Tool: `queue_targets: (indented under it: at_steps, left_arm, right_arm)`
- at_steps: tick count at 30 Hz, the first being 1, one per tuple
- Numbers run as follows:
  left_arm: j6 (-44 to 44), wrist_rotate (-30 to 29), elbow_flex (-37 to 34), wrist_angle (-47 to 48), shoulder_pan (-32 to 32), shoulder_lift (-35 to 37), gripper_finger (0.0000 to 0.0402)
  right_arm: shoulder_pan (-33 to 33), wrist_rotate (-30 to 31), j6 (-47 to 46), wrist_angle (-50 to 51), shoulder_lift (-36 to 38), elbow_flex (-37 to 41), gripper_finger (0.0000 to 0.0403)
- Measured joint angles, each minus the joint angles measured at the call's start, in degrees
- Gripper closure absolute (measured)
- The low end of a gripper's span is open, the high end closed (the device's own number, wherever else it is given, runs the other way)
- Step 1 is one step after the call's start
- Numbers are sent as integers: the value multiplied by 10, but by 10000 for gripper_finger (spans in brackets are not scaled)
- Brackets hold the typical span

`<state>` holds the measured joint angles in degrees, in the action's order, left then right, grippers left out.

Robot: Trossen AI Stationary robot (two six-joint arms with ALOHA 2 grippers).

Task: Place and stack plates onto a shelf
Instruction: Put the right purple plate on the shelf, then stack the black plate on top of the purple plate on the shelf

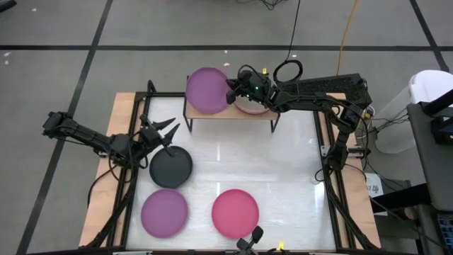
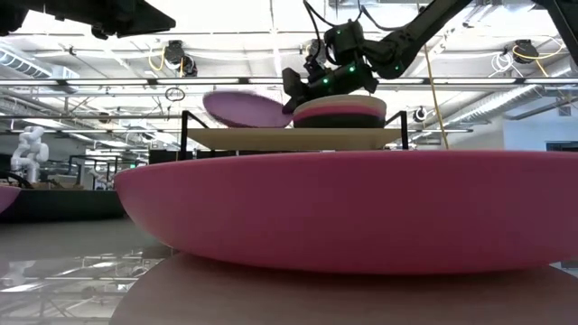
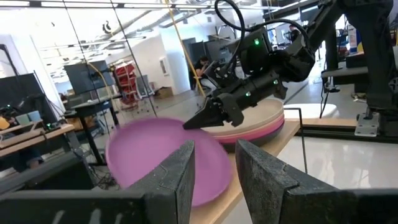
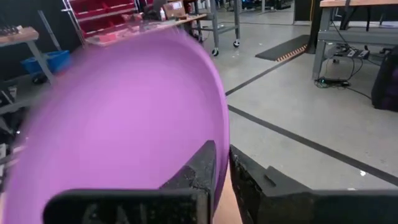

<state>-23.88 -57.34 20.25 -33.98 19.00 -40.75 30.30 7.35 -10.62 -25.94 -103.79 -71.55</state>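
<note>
A purple plate (image 1: 207, 90) hangs tilted over the left half of the wooden shelf (image 1: 230, 115), held by my right gripper (image 1: 230, 92), which is shut on it. Beside it on the shelf stands a stack of plates (image 2: 340, 110) in beige, dark and pink, partly hidden under my right arm. On the table lie a dark grey plate (image 1: 170, 168), a second purple plate (image 1: 164, 212) and a magenta plate (image 1: 235, 211). My left gripper (image 1: 173, 129) hovers open just left of the dark grey plate's far edge and touches nothing. My right gripper pinches the purple plate's rim (image 4: 219, 134) between its two fingers, on the side nearest the stack. The fingers (image 3: 198, 120) reach in from the table's right, roughly level. The plate sits tilted just above the shelf board (image 2: 298, 138); whether it touches the board I cannot tell.
The shelf stands at the table's far edge on thin black legs (image 1: 188, 122). The magenta plate fills the foreground of the low view (image 2: 343, 212). White tabletop (image 1: 262, 159) lies bare between the shelf and the near plates. A camera mount (image 1: 253, 237) sits at the near edge.
</note>
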Motion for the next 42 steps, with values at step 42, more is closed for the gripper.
queue_targets:
  at_steps: [42]
  left_arm:
    - [301, 155, 204, 505, 57, -196, 280]
  right_arm:
    - [-226, -208, 174, 308, 405, 1, 337]
